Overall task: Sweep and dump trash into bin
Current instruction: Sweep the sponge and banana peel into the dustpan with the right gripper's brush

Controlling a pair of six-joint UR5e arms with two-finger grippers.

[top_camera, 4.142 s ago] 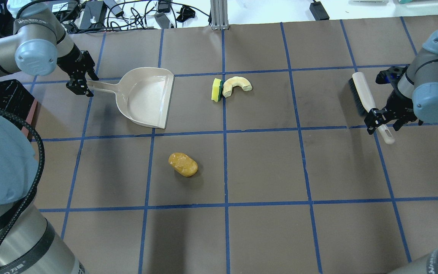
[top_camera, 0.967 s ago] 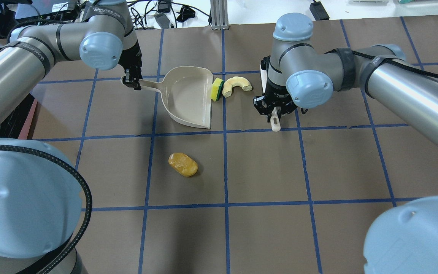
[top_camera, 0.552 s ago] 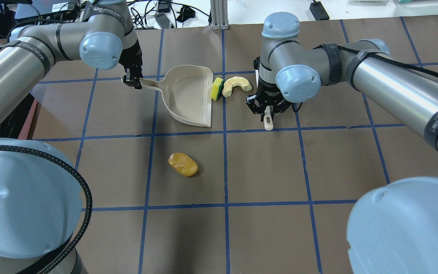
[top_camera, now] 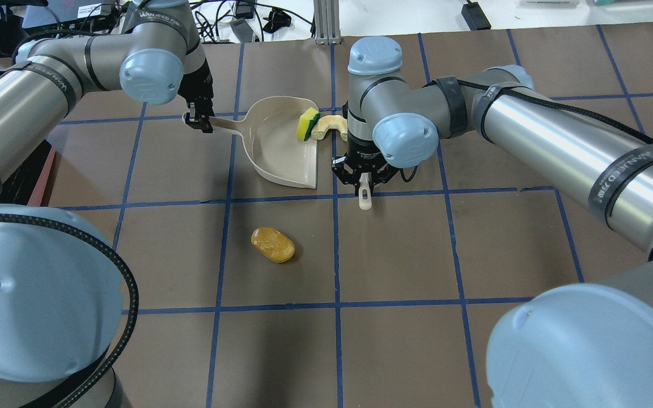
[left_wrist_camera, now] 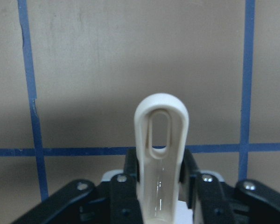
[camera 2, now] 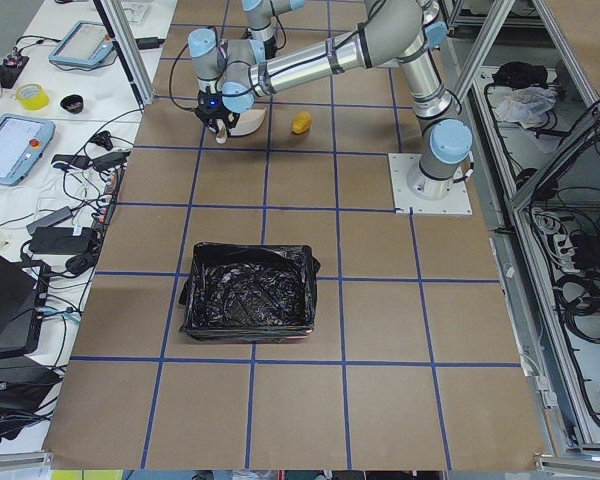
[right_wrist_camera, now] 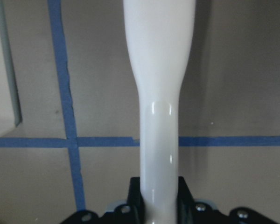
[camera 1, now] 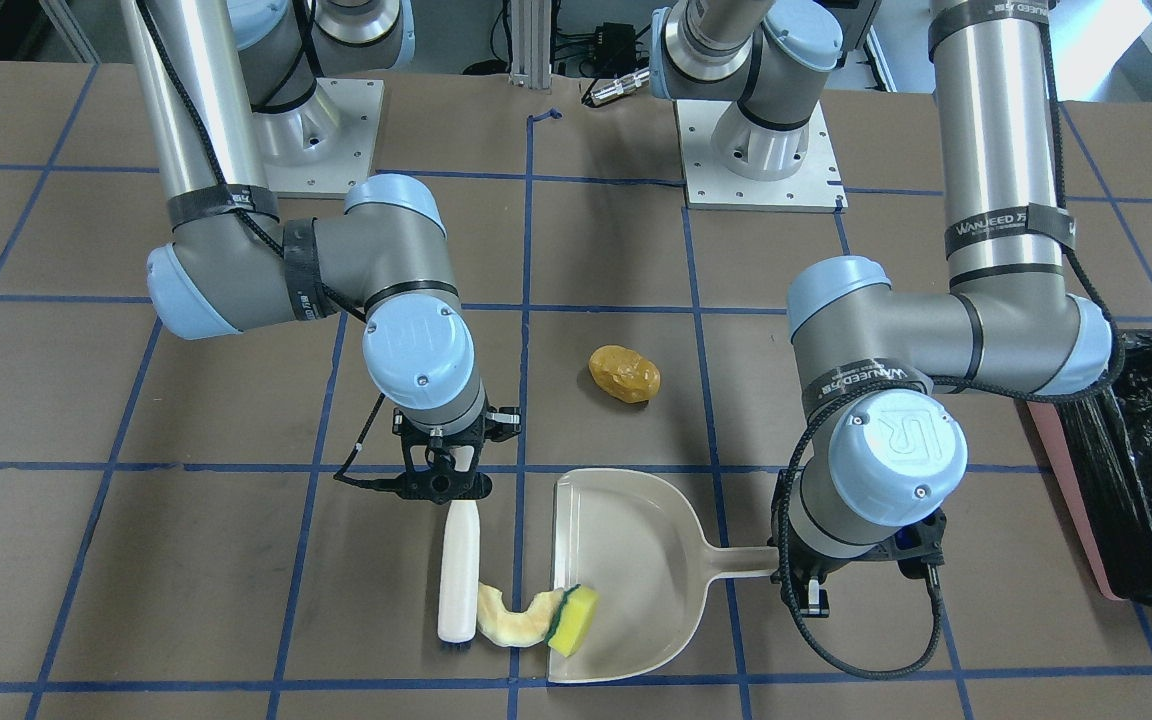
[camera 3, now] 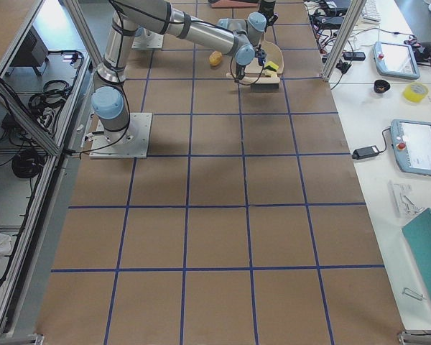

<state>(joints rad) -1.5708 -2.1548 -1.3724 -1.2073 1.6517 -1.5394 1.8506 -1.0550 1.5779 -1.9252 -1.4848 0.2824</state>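
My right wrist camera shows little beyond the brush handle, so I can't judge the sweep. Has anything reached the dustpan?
Observer: Yes, the sponge sits tilted at the lip of the dustpan, mostly over the pan.
Operator: And the melon slice?
Observer: The melon slice lies on the table just outside the lip, between the head of the brush and the sponge. It appears to touch both.
Operator: Anything missed?
Observer: The potato lies alone, well apart from brush and pan, on the robot's side of them.
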